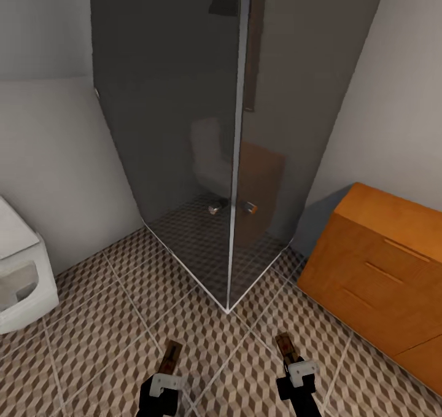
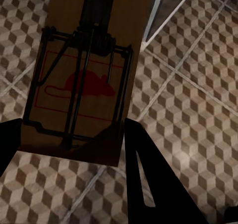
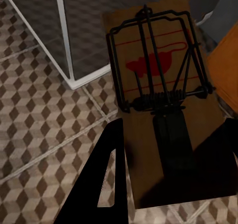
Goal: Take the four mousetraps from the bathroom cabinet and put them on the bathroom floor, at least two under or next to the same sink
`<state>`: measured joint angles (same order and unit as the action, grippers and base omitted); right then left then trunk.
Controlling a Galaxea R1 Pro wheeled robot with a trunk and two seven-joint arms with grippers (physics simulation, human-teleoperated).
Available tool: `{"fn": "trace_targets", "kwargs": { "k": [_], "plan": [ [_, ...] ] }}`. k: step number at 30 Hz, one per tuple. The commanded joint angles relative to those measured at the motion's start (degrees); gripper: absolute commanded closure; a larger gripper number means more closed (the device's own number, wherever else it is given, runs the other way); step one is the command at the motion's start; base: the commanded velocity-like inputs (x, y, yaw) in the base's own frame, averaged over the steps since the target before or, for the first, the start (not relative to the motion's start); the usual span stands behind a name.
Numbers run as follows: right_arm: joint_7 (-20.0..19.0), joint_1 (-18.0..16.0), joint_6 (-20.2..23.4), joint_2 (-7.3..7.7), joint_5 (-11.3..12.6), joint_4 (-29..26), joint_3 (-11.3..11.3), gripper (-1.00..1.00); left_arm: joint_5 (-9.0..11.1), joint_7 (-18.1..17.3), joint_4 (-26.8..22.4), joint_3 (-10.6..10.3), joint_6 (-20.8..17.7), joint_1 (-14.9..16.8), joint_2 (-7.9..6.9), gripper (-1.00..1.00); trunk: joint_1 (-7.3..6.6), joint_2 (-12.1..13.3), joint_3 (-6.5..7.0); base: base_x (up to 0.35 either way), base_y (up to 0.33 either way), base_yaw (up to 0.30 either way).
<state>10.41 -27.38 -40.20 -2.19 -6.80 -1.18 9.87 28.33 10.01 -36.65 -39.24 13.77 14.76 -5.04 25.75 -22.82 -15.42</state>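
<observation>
**A mousetrap in each claw above the bathroom floor**

Head view: both arms reach forward at the lower edge. The left claw (image 1: 167, 374) is clamped on one mousetrap (image 1: 171, 355), and the right claw (image 1: 296, 368) is clamped on a second mousetrap (image 1: 285, 347); each board juts forward above the cube-patterned bathroom floor (image 1: 92, 343). Straight ahead stands a dark glass shower enclosure (image 1: 202, 128), its corner post meeting the tiles just beyond the traps. The orange-brown cabinet (image 1: 374, 269) sits to the right against the wall, drawers shut. A white toilet (image 1: 18, 276) shows at the left edge.

Left wrist view: the mousetrap (image 2: 84, 80) sits between the dark fingers (image 2: 148, 179), its wire frame and red mouse mark facing the camera, tiles (image 2: 193, 100) beneath.

Right wrist view: the other mousetrap (image 3: 163, 100) is gripped the same way, finger (image 3: 106, 184) alongside, with the shower's pale base frame (image 3: 67, 50) and an edge of the cabinet (image 3: 225, 65) beyond.
</observation>
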Motion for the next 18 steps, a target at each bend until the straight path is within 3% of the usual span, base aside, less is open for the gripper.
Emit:
{"fn": "trace_targets", "kwargs": {
  "k": [1, 18],
  "plan": [
    [0.59, -0.04, -0.05, -0.01, -0.58, 0.05, 0.12, 1.0, 0.24, 0.63, 0.07, -0.49, 0.21, 0.09, -0.04, 1.0, 0.03, -0.1, -0.03, 0.0, 0.0, 0.203],
    [0.6, -0.04, -0.05, -0.01, -0.57, 0.12, 0.13, 1.0, 0.23, 0.63, 0.92, -0.49, 0.23, 0.09, 0.2, 1.0, 0.03, -0.1, 1.13, 0.0, 0.0, 0.203]
  ]
}}
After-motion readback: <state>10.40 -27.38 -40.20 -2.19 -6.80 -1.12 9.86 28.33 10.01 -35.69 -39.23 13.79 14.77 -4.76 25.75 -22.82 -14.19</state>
